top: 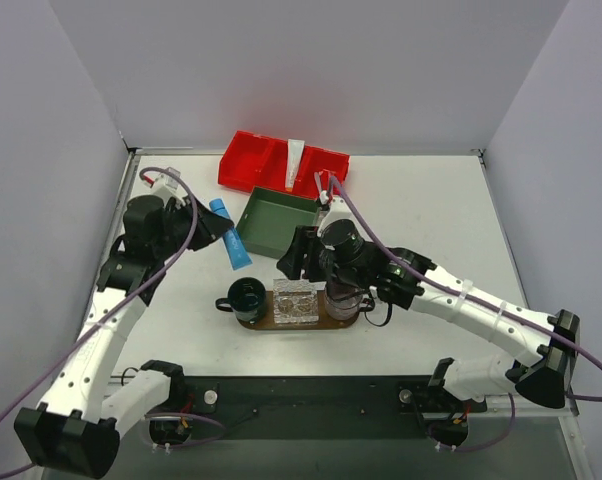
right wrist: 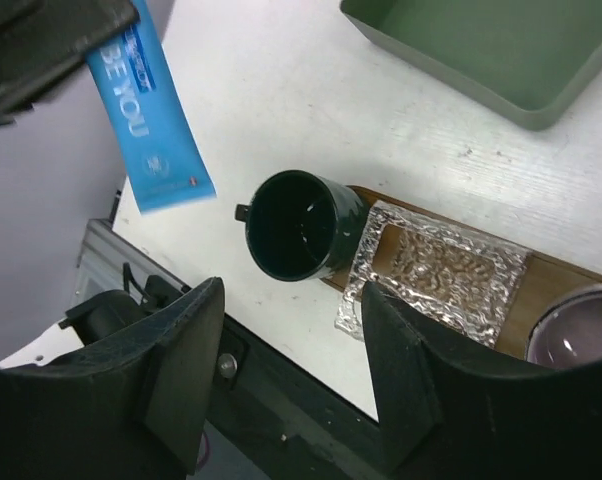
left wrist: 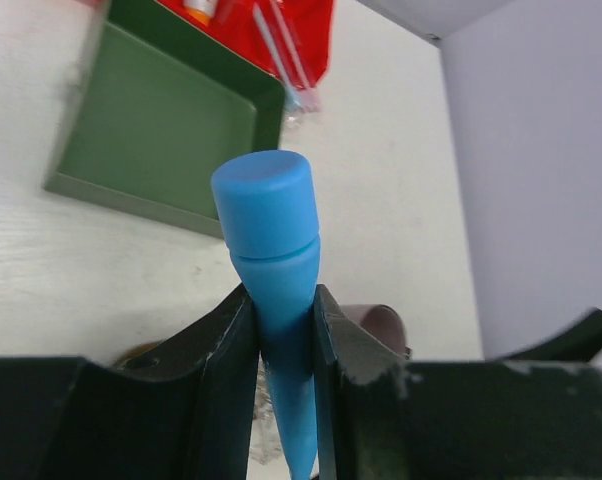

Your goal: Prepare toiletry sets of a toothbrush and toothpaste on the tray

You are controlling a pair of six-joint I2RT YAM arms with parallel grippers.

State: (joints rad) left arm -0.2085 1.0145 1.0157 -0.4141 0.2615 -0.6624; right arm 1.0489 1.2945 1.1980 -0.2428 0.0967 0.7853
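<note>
My left gripper (left wrist: 284,300) is shut on the blue toothpaste tube (left wrist: 266,210), cap pointing away. In the top view it hangs tilted (top: 232,236) left of the green box, above the table. The same tube shows upper left in the right wrist view (right wrist: 146,120). The brown oval tray (top: 263,320) carries a dark green mug (top: 246,297), a clear embossed dish (top: 295,300) and a purplish mug (top: 343,302). Above the tray, my right gripper (right wrist: 291,290) is open and empty, hanging over the clear dish beside the dark mug (right wrist: 296,225). A white tube (top: 295,165) stands in the red bin.
The green square box (top: 276,218) sits behind the tray, and the red divided bin (top: 256,160) is behind that, with slim pale items inside (left wrist: 281,50). Walls close in the table on the left, back and right. The right arm reaches across the tray's right end.
</note>
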